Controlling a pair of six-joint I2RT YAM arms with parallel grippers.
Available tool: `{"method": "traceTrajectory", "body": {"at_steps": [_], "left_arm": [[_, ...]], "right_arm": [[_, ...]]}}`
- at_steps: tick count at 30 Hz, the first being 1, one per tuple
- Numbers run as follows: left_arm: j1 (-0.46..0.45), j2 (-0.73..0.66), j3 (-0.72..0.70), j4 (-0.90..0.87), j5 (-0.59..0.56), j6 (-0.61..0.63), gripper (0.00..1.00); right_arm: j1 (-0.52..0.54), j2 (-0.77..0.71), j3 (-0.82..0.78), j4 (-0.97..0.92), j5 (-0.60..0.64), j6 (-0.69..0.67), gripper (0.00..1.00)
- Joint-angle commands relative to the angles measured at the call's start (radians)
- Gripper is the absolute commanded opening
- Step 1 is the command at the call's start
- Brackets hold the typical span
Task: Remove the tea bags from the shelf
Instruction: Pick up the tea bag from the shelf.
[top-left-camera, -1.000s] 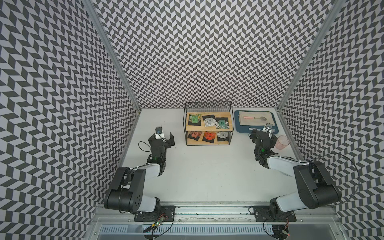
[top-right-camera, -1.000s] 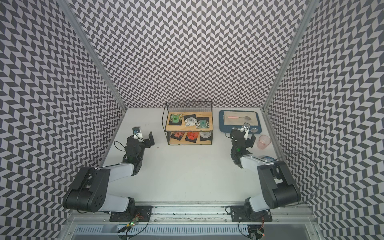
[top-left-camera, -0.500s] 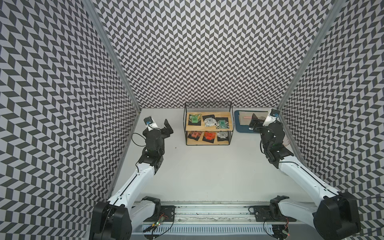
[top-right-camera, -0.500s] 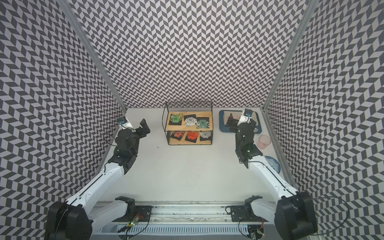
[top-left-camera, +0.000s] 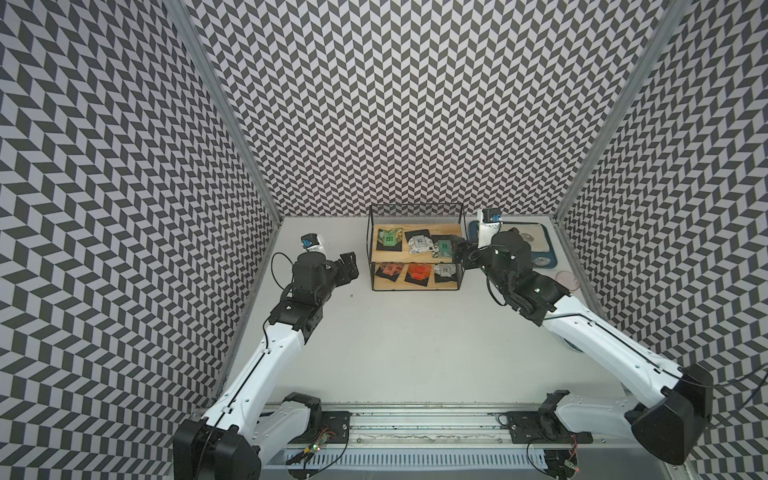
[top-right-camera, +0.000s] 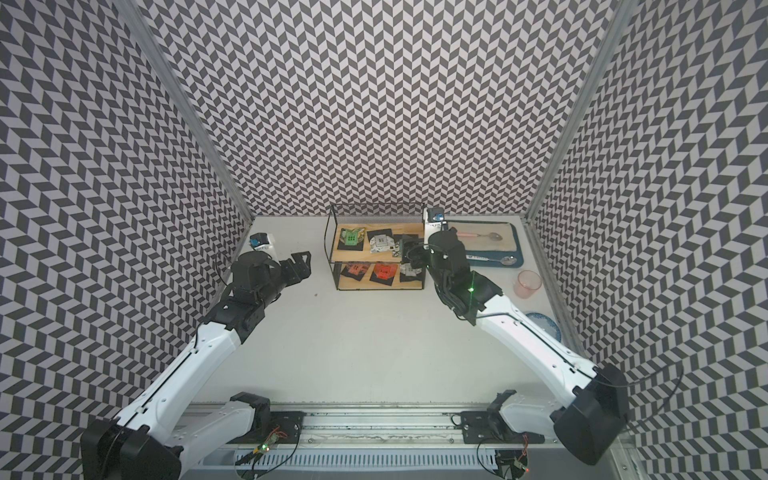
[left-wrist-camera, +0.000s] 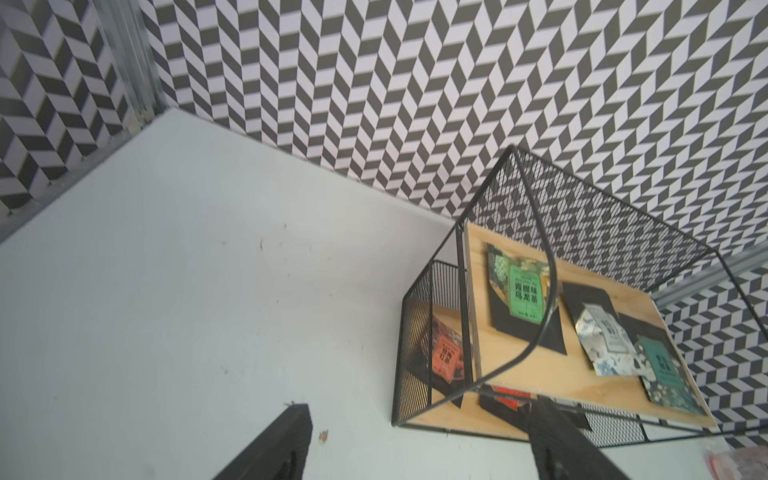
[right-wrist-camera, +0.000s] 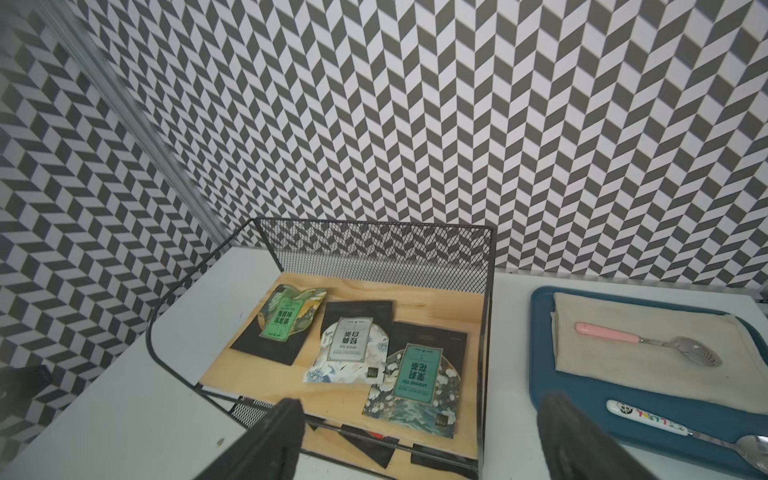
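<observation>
The shelf (top-left-camera: 415, 210) (top-right-camera: 374, 208) stands at the back of the table with tea bags on both wooden boards. Green (right-wrist-camera: 286, 322), white (right-wrist-camera: 351, 349) and teal (right-wrist-camera: 415, 374) tea bags lie on the upper board. Pink (top-left-camera: 388, 269), orange-red (top-left-camera: 419, 272) and silver (top-left-camera: 445, 271) tea bags lie on the lower board. My left gripper (top-left-camera: 348, 266) (left-wrist-camera: 419, 444) hangs open just left of the shelf, holding nothing. At the shelf's right end, near the teal bag, my right gripper (top-left-camera: 457, 253) (right-wrist-camera: 419, 440) is open and holds nothing.
A blue tray (right-wrist-camera: 540, 332) (top-right-camera: 517, 241) with a beige cloth and two spoons (right-wrist-camera: 606, 332) lies right of the shelf. A pink cup (top-right-camera: 528, 284) and a blue plate (top-right-camera: 542, 324) stand near the right wall. Patterned walls close in three sides.
Both arms have unfolded and reached forward. The left gripper has come near the shelf's left side, the right gripper to its right end above the upper board.
</observation>
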Motion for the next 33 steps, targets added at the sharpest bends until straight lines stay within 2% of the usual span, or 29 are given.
{"method": "traceTrajectory", "body": {"at_steps": [1,6,14,18,22,25,28,33], "left_arm": [[-0.004,-0.003,0.071,-0.089,0.061,0.003,0.87],[-0.002,0.039,0.125,-0.085,0.082,0.015,0.86],[0.004,0.207,0.340,-0.149,0.080,0.081,0.86],[0.018,0.246,0.363,-0.138,0.113,0.081,0.86],[0.018,0.278,0.383,-0.129,0.146,0.091,0.85],[0.017,0.319,0.412,-0.126,0.183,0.119,0.82],[0.015,0.374,0.460,-0.156,0.226,0.135,0.80],[0.005,0.373,0.433,-0.109,0.269,0.131,0.77]], "right_arm": [[0.030,0.074,0.107,-0.147,0.033,0.053,0.90],[0.060,0.224,0.288,-0.322,0.054,0.133,0.85],[0.070,0.411,0.506,-0.417,0.003,0.149,0.83],[0.068,0.512,0.608,-0.414,-0.006,0.120,0.85],[0.038,0.627,0.752,-0.466,-0.102,0.097,0.90],[0.021,0.702,0.862,-0.531,-0.115,0.088,0.91],[0.002,0.718,0.872,-0.536,-0.143,0.089,0.92],[-0.036,0.706,0.845,-0.517,-0.205,0.088,0.91]]}}
